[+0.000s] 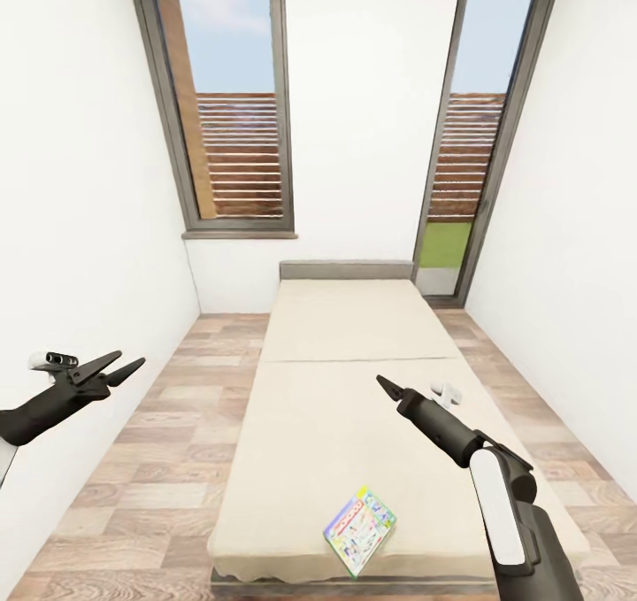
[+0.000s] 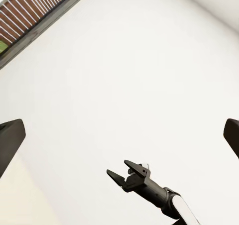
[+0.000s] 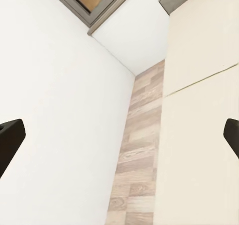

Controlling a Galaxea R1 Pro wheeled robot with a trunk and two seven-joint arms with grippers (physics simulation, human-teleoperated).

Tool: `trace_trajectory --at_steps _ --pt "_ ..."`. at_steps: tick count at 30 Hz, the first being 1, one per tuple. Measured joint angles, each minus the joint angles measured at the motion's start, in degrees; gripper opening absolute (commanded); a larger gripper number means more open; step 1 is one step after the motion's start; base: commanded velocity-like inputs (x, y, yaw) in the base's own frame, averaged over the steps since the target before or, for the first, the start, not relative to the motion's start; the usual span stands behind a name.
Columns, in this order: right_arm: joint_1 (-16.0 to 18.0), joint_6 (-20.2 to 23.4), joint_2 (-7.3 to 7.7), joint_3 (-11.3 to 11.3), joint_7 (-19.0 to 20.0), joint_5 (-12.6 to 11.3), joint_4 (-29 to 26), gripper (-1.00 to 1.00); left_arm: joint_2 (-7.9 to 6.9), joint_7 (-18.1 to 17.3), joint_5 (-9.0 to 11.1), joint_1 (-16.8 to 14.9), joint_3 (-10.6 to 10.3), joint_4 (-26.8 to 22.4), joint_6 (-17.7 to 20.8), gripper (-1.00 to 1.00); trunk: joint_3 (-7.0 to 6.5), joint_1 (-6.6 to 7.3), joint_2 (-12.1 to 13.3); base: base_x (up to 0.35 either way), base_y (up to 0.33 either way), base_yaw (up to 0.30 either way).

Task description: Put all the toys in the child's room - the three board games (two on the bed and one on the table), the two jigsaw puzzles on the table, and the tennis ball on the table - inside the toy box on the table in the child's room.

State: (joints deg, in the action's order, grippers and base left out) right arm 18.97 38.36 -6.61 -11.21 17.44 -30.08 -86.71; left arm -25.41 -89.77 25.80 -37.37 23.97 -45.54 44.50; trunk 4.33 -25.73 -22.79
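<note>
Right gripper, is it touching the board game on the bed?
Apart. The head view shows the right gripper held out over the bed, with bare cover between it and the board game.

The white-walled room is evenly and brightly lit, with daylight seen through two tall grey-framed windows (image 1: 228, 96) far beyond the black right gripper (image 1: 387, 386). Hardly any shadow is cast; only a faint dark line is seen under the near edge of the large cream-beige bed (image 1: 354, 389). No glare is found. Strong wide-angle distortion is shown at the head view's edges, where window frames are slanted. Edges are rendered slightly soft, and the wrist views are kept similarly bright.
</note>
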Motion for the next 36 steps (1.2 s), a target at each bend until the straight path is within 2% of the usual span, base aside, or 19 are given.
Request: trace_trajectory --at_steps 15,27,36 --pt "0.02 0.03 0.27 -0.19 0.08 -0.41 -0.01 1.00 0.06 0.00 -0.03 0.02 0.00 0.01 0.11 1.00 0.00 0.00 0.01 0.143 -0.032 0.002" --pt "0.03 0.09 0.35 -0.06 0.06 -0.73 -0.01 1.00 0.11 0.00 -0.04 -0.01 0.03 0.01 -0.01 1.00 0.00 -0.01 0.00 0.006 0.000 0.000" --pt "0.01 0.07 0.35 -0.09 0.04 -0.79 0.01 1.00 0.11 0.00 -0.02 0.00 0.03 0.01 0.00 1.00 0.00 -0.02 0.00 -0.100 0.017 0.000"
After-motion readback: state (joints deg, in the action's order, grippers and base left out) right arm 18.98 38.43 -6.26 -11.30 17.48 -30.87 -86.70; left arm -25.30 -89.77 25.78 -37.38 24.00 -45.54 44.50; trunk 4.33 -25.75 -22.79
